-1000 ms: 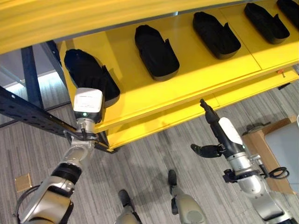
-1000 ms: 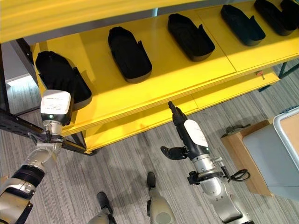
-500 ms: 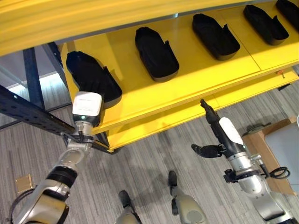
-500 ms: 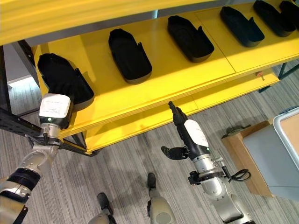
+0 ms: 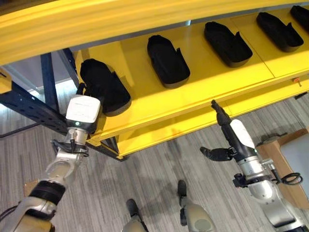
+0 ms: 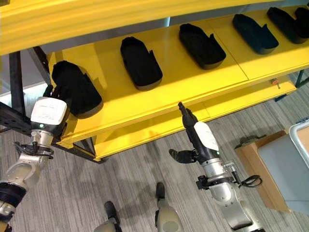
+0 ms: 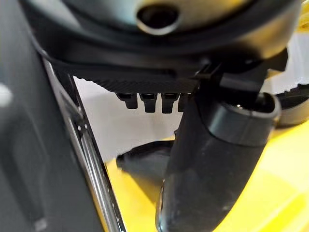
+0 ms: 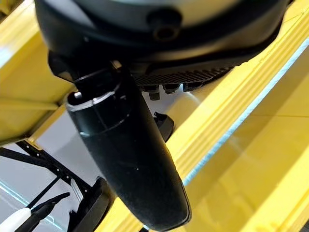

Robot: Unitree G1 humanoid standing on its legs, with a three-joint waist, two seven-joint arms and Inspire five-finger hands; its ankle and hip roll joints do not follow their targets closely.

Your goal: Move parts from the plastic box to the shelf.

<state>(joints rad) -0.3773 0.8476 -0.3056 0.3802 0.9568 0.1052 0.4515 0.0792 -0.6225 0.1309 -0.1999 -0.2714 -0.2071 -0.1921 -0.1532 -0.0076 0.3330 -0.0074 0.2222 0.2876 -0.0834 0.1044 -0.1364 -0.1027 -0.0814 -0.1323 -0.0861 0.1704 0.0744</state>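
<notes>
Several black moulded parts lie in a row on the yellow shelf point(image 5: 207, 79). The leftmost part point(image 5: 104, 87) rests near the shelf's left end. My left hand point(image 5: 83, 111) is just below and left of it at the shelf's front edge, fingers straight and open; in the left wrist view the same part point(image 7: 142, 162) lies on the shelf past the thumb point(image 7: 212, 159). My right hand point(image 5: 236, 137) hangs in front of the lower shelf point(image 5: 193, 121), fingers pointing up, thumb out, holding nothing. The grey plastic box point(image 6: 285, 169) sits at the far right.
A dark blue perforated upright point(image 5: 29, 104) and brace stand beside my left arm. The upper yellow beam point(image 5: 120, 21) overhangs the shelf. The box rests on a brown stand point(image 6: 253, 162). Grey striped floor lies between shelf and stand.
The camera has shifted, sliding the shelf right and down in view. My left hand has risen a little and moved left, still close beside the leftmost part. The right hand has kept its pose.
</notes>
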